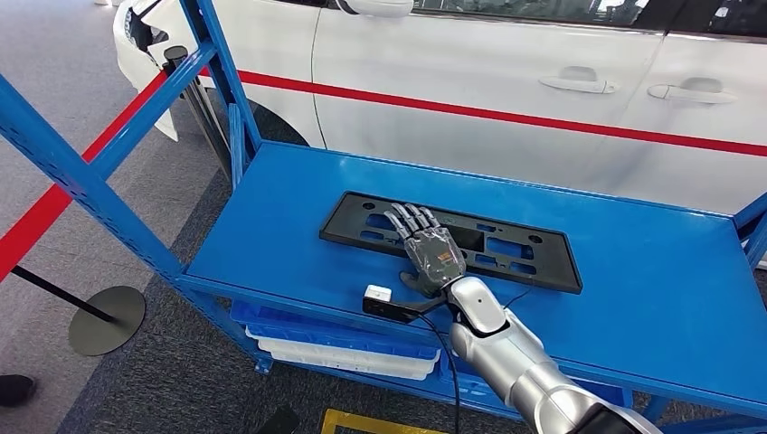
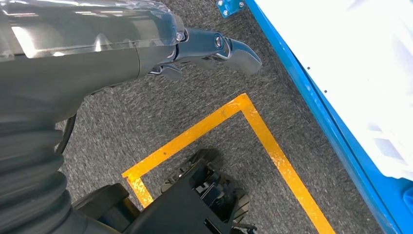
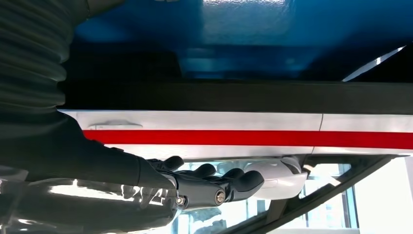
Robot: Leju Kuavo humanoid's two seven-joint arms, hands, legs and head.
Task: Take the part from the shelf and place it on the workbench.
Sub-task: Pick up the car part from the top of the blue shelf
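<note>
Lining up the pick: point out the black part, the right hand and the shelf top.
black part (image 1: 529, 256), head view, on its right half past the hand.
right hand (image 1: 432, 246), head view, on the back of the hand.
shelf top (image 1: 298, 199), head view, on bare blue surface left of the part.

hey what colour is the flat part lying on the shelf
Black. The flat part lies on the blue shelf; it shows best in the head view.

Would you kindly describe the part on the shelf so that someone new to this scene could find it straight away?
Find the blue metal shelf standing in front of the white car with the red stripe. On its top surface lies the part, under the robot's right hand. It is a long, flat black rectangular frame with cut-outs, the one dark thing on the blue surface.
</note>
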